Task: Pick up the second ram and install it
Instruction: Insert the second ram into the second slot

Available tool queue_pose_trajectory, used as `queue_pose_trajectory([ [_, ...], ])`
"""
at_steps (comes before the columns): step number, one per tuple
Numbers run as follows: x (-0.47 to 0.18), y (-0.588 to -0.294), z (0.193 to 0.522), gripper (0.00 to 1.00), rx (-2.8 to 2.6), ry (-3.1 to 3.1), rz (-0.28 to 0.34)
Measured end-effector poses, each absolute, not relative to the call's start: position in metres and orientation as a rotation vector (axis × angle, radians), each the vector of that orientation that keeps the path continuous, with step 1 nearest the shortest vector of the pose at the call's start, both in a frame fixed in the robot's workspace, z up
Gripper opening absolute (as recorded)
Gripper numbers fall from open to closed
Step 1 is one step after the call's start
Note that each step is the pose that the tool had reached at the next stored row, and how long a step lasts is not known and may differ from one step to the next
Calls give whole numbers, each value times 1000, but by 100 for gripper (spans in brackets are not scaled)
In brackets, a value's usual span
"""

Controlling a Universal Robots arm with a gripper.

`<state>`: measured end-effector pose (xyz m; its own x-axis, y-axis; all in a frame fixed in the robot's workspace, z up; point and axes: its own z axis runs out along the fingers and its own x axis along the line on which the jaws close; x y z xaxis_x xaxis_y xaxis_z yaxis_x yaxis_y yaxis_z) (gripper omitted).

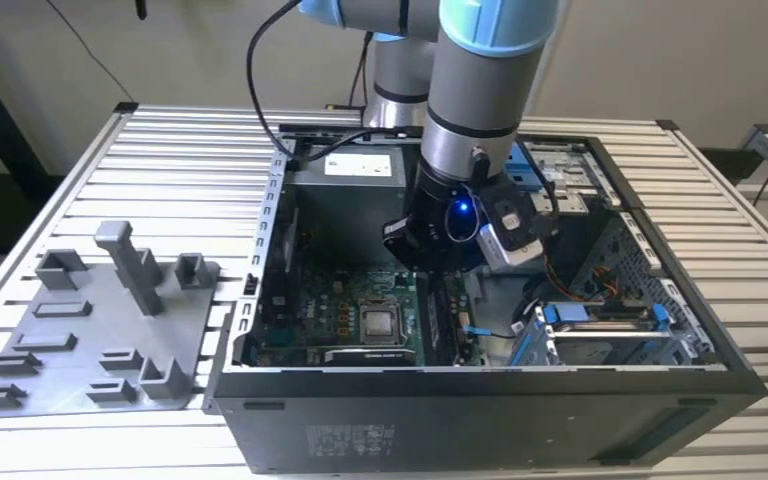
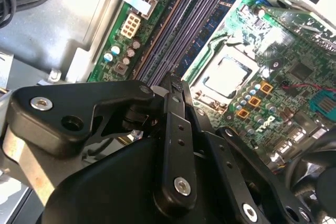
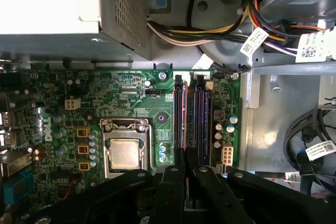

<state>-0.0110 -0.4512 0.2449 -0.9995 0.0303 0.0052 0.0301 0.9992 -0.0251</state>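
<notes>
Gripper (image 3: pixel 185 174) fingers pressed together over the RAM slots (image 3: pixel 191 116) on the green motherboard (image 3: pixel 131 98), inside open PC case (image 1: pixel 704 340).

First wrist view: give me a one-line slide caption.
Gripper poised over the RAM slots on the green motherboard, beside the CPU socket.
</notes>
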Motion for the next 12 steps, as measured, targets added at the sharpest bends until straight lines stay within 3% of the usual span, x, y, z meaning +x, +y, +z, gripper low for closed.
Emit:
queue_pose_trajectory([
  [12,-10,-457,239,13,-48,-3135,39],
])
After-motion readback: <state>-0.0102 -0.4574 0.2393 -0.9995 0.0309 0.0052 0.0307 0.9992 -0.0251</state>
